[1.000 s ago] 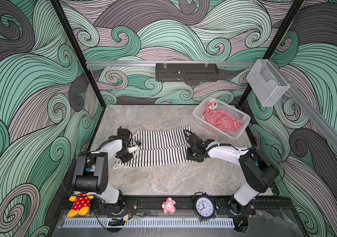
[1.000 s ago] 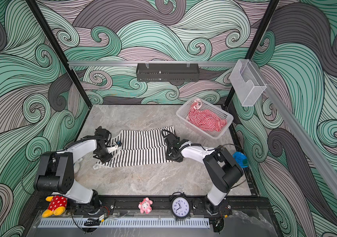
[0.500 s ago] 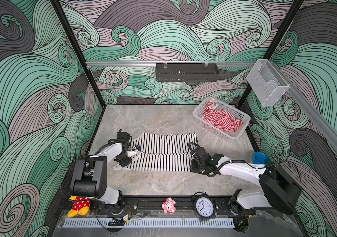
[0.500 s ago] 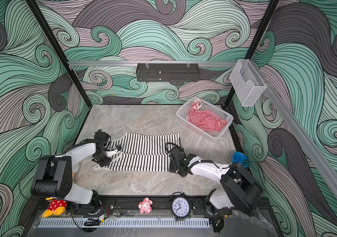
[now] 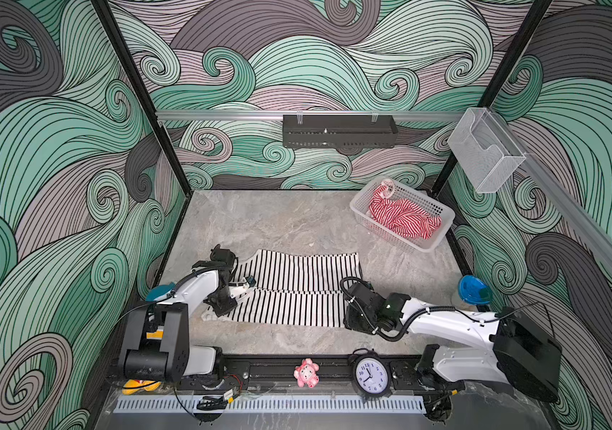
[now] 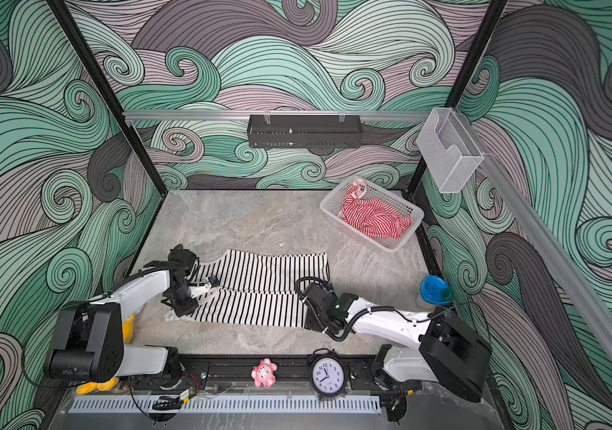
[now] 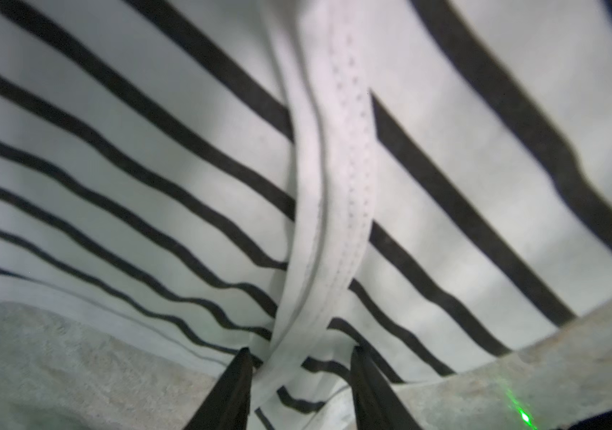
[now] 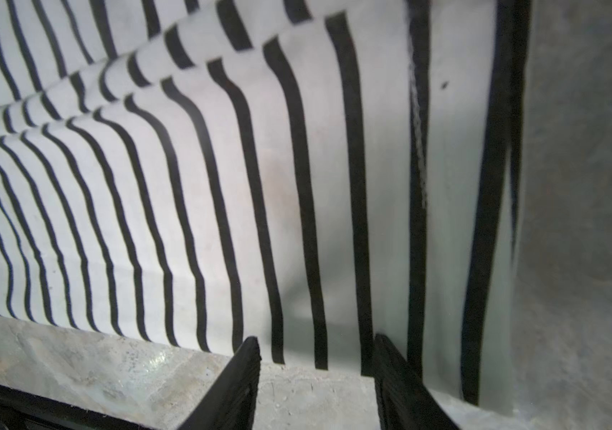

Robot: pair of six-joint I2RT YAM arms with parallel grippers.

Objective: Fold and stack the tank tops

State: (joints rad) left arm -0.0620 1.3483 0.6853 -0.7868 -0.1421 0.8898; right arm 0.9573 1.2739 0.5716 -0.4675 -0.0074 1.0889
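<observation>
Right wrist view, nearest: the right claw (image 8: 315, 338) hangs half-open just over the grey marble bench (image 8: 110, 372). Its two black fingers straddle the near edge of the black-and-white striped knit tank top (image 8: 222, 186) and clamp nothing.

Left wrist view: the left claw (image 7: 300, 353) is parted about as far, and the top's white stitched trim band (image 7: 334, 186) bunches into the gap. Whether the band is pinched cannot be told.

In both top views the top appears doubled over along a left-to-right crease. Its long axis runs between the claws, hem end at the right claw and strap end at the left. The right wrist hides its fingertips from above.

Farthest, the red-and-white striped tank top (image 5: 403, 219) sits crumpled in a white plastic mesh basket (image 5: 444, 232), well apart and nearer the right arm.
</observation>
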